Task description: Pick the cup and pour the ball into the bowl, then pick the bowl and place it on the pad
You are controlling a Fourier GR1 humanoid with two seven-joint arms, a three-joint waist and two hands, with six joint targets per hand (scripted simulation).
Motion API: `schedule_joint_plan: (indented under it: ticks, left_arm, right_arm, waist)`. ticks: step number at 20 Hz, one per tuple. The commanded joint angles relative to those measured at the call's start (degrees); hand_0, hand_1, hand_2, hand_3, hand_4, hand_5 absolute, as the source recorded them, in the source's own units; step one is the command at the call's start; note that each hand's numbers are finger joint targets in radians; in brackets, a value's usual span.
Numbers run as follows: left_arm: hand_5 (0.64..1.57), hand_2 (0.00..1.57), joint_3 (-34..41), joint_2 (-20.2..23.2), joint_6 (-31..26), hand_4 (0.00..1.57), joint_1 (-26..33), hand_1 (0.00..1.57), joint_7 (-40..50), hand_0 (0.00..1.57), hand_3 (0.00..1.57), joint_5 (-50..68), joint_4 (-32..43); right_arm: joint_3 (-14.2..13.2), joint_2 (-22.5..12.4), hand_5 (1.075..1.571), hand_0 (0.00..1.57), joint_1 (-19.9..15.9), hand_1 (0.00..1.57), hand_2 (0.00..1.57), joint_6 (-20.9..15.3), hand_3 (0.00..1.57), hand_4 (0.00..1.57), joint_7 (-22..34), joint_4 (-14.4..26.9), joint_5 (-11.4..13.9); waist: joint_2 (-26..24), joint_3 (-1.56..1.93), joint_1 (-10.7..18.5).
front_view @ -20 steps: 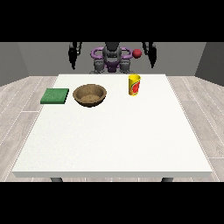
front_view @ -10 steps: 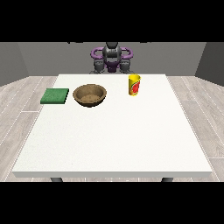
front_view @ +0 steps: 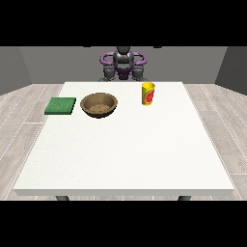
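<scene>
You will find no legible text, number or brand anywhere on the table. The yellow cup (front_view: 148,93) carries a red marking, but you cannot read it.

Yellow cup (front_view: 148,93) with red marking – upright, right of the bowl (front_view: 99,104), well apart. Bowl is brown, wooden-looking, round, open side up. Green square pad (front_view: 61,105) lies flat just left of the bowl – not touching.
</scene>
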Motion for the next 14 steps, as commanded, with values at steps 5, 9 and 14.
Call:
schedule_joint_plan:
  ticks: [5,9,14]
  left_arm:
    - [1.537,0.00,0.99,-0.75,-0.02,0.58,-5.75,0.00,-17.00,0.00,0.00,-3.83,7.95]
    - [1.507,0.00,3.03,0.47,-1.03,0.57,-5.12,0.00,-29.46,0.00,0.00,-4.64,14.48]
    - [1.484,0.00,7.08,2.03,-3.90,0.41,-7.09,0.00,-39.06,0.00,0.00,-2.44,24.63]
  right_arm:
    - [-0.47,2.04,1.551,0.00,-3.06,0.00,0.00,3.44,0.22,0.73,-15.41,4.81,-0.73]
    - [-3.69,1.23,1.539,0.00,-6.05,0.00,0.00,4.72,0.00,0.68,-19.97,7.16,-2.93]
    - [-8.99,-2.79,1.547,0.00,-9.61,0.00,0.00,7.73,0.00,0.68,-22.18,10.48,-6.20]
  waist:
    - [17.58,0.01,-1.72]
    - [22.96,-0.01,-2.07]
    - [27.47,-0.02,-2.92]
